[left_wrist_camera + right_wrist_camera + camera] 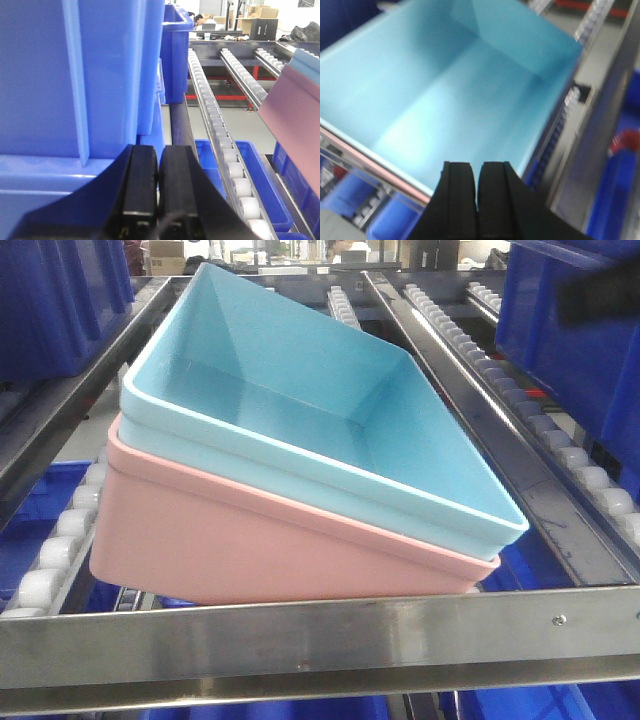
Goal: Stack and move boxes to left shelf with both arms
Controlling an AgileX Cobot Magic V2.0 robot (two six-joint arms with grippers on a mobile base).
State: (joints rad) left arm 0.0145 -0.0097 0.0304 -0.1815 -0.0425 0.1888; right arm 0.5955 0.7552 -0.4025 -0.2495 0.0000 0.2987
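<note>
The sky blue box (320, 420) sits nested in the salmon pink box (260, 540). The stack lies skewed on the sloping steel rack lane, behind the flat front bar (320, 645), between rails of white rollers (60, 540). Only my right gripper shows in the front view. My left gripper (159, 165) is shut and empty, left of the stack, beside a dark blue crate; the pink box wall (295, 120) shows at its right. My right gripper (477, 175) is shut and empty, hovering to the right of the blue box (465, 85).
Dark blue ribbed crates stand on the neighbouring lanes at left (55, 300) and right (580, 350). More blue crates (255, 180) sit on the level below. A steel rail with rollers (520, 400) runs along the stack's right side.
</note>
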